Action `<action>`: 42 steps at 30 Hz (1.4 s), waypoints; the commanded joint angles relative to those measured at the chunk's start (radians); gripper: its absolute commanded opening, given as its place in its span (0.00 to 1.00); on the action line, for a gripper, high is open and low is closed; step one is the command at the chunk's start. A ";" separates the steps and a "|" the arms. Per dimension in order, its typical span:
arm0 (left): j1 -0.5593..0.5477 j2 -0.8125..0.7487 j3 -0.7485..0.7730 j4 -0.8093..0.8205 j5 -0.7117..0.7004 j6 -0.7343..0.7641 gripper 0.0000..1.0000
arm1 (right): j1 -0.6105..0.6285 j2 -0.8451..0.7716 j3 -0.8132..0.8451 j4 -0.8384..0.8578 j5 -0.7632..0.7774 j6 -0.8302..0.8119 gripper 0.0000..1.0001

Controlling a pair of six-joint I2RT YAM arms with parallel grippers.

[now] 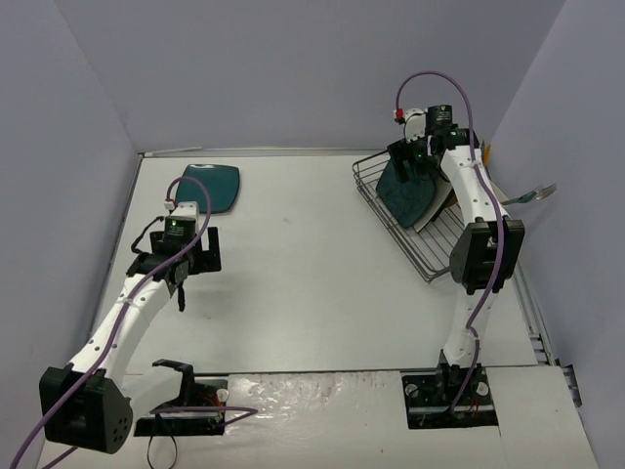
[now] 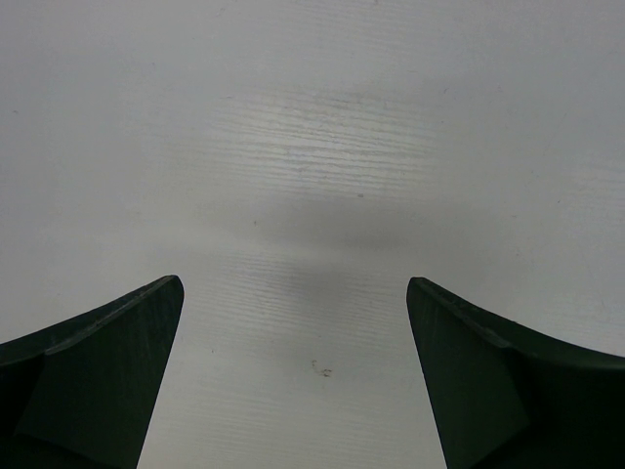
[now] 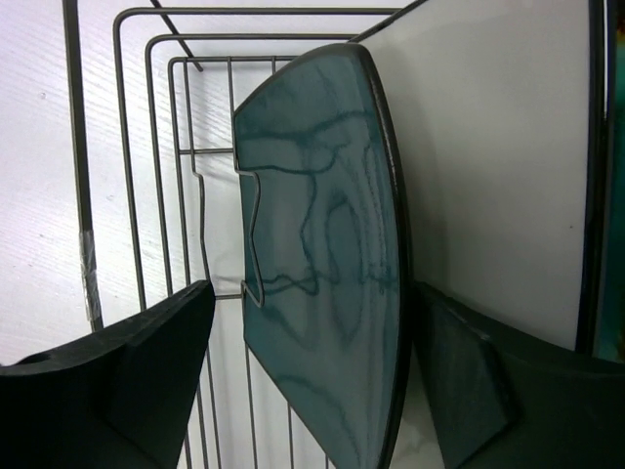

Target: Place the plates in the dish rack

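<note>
On the left, the dark teal plate lies flat on the table toward its far corner. A plate lying flush offers no lip to get under, so a grab there could skid it toward the wall or let it slip on the lift. The left gripper hangs with its fingers spread and nothing between them, only bare tabletop below. That plate sits beyond it, near but apart. On the right, the brown-rimmed teal plate stands on edge in the dish rack, close against a white plate behind it. If its lower edge is not seated behind the wavy divider wire, it may slide or fall against its neighbour and chip, and a crooked retreat could drag it along. The right gripper straddles this plate with its fingers apart, one to each face. There is a clear gap on one side and near contact at the rim on the other, so it is not clamped.
</note>
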 commanded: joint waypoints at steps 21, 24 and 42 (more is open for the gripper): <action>0.329 0.459 0.051 0.912 0.321 -0.751 0.97 | 0.027 -0.849 -0.836 0.867 -0.272 0.704 1.00; 0.353 0.575 0.067 1.037 0.351 -0.780 0.97 | 0.033 -0.890 -0.932 0.962 -0.351 0.795 1.00; 0.456 0.954 0.233 1.137 0.454 -0.767 0.89 | 0.068 -0.900 -1.068 1.054 -0.447 0.854 1.00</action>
